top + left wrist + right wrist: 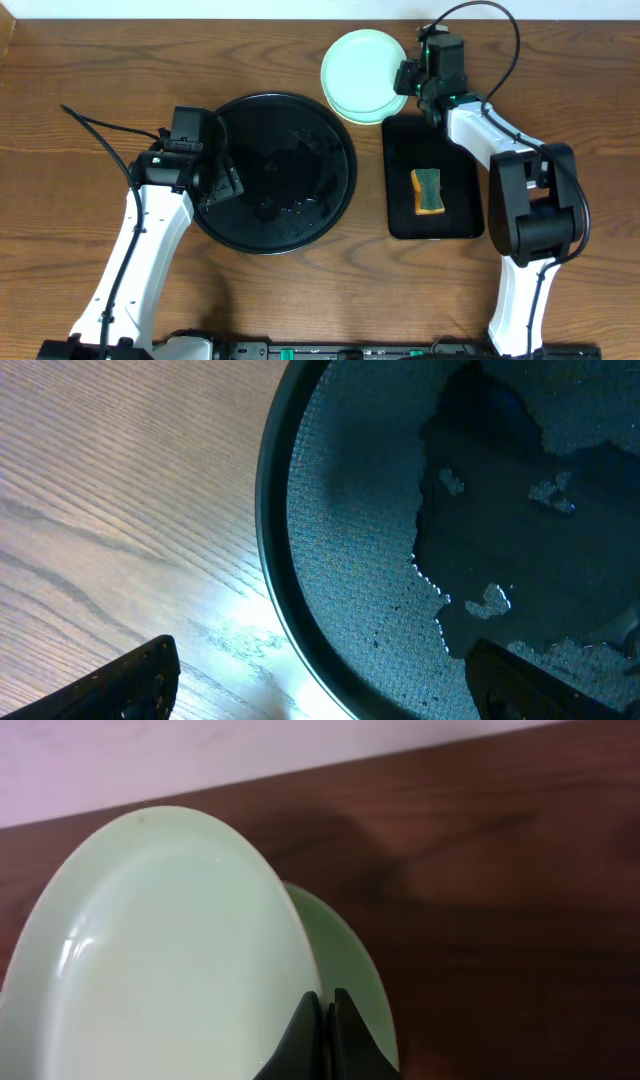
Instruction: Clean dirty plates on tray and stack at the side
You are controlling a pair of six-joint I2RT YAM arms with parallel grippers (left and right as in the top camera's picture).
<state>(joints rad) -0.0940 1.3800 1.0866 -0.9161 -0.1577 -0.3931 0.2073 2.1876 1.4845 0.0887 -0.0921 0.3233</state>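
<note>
The round black tray point(345, 150) lies wet at mid-table with no plate on it. In the left wrist view its left rim point(272, 560) runs between the fingers of my open left gripper point(325, 685), which hangs over that rim point(215, 185) holding nothing. Pale mint-green plates point(363, 72) are stacked beyond the tray's right side. My right gripper point(408, 78) is at the stack's right edge. In the right wrist view it point(324, 1012) is shut on the rim of the top plate point(170, 950), which tilts above a greener plate point(355, 960).
A black rectangular tray point(400, 225) lies right of the round tray, with a yellow-and-green sponge point(428, 192) on it. The table's far edge runs close behind the plates. Water patches and droplets point(480, 600) cover the round tray's floor.
</note>
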